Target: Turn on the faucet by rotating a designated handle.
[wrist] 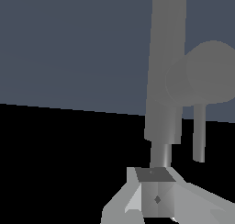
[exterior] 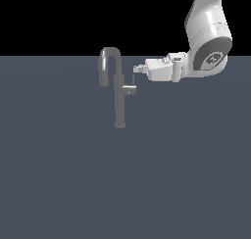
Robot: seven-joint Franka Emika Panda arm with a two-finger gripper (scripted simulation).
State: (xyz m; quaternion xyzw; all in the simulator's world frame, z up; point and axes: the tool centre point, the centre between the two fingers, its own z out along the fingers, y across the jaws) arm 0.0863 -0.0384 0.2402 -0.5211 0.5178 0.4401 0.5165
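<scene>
Exterior view: faucet (exterior: pixel 117 88) stands upright on the flat grey-blue floor (exterior: pixel 59 174), tall dull-grey column with an inverted-U spout curling toward the view's left. Handle (exterior: pixel 130 89) is a short stub jutting from the column toward the view's right, thin pin rising at its end. Gripper (exterior: pixel 138 69) reaches in horizontally from the right, tips just above and beside the pin; probably not touching, but the render is too coarse to confirm.

Wrist view: column and handle (wrist: pixel 202 76) fill the frame close up, stub seen end-on as a round disc with the pin alongside. Fingers (wrist: pixel 156 195) partly visible, nothing grasped; can't tell whether they're spread or closed.
</scene>
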